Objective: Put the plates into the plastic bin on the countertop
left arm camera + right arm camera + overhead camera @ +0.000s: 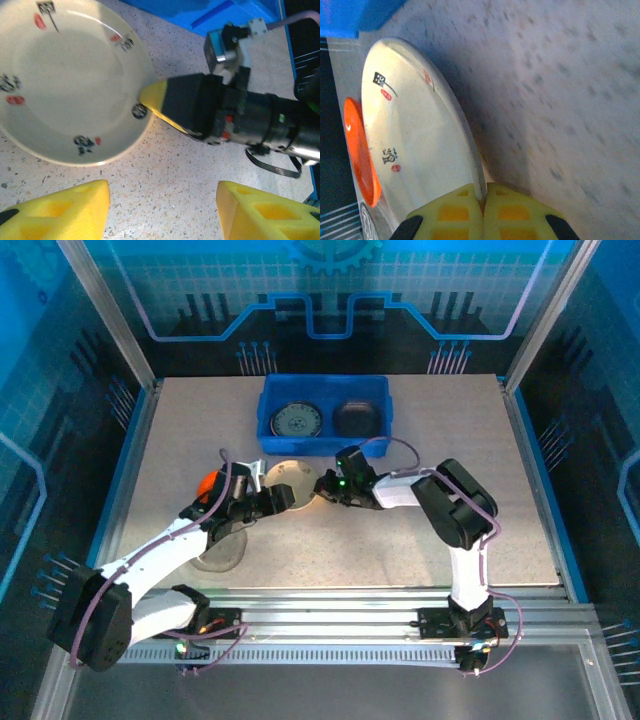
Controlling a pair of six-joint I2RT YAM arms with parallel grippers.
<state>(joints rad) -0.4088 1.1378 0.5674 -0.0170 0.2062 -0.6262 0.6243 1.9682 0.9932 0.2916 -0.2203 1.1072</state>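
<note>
Plates lay both inside and outside the plastic bin (pixel 325 448) in the top external view. A blue-patterned plate (pixel 296 422) sat in its left half and a dark plate (pixel 357 418) in its right, with the bin at the far middle of the countertop (pixel 420 540). Just in front of the bin lay a cream plate (pixel 288 478), the left gripper (pixel 282 498) at its near edge and the right gripper (pixel 322 486) at its right edge. An orange plate (pixel 207 483) sat beside the left arm, and a glass plate (pixel 220 552) lay nearer the bases, partly under that arm. From the left wrist, the cream plate (pixel 70 85), marked round its rim with small black and red signs, lay on the speckled countertop (pixel 170 165). The right gripper (pixel 151 96) had its yellow tip closed over the plate's right rim. The left gripper (pixel 162 210) stood near the plate without touching it, its yellow fingers (pixel 65 210) well apart with bare surface between them, holding nothing. A corner of the plastic bin (pixel 210 15) showed at the top. From the right wrist, the right gripper (pixel 484 207) pinched the rim of the cream plate (pixel 415 135) between fingers pressed almost together. The orange plate (pixel 360 150) lay just beyond it, a corner of the plastic bin (pixel 345 17) sat at the upper left, and the countertop (pixel 560 100) was blurred. Whether the gripped edge was raised off the surface could not be told.
</note>
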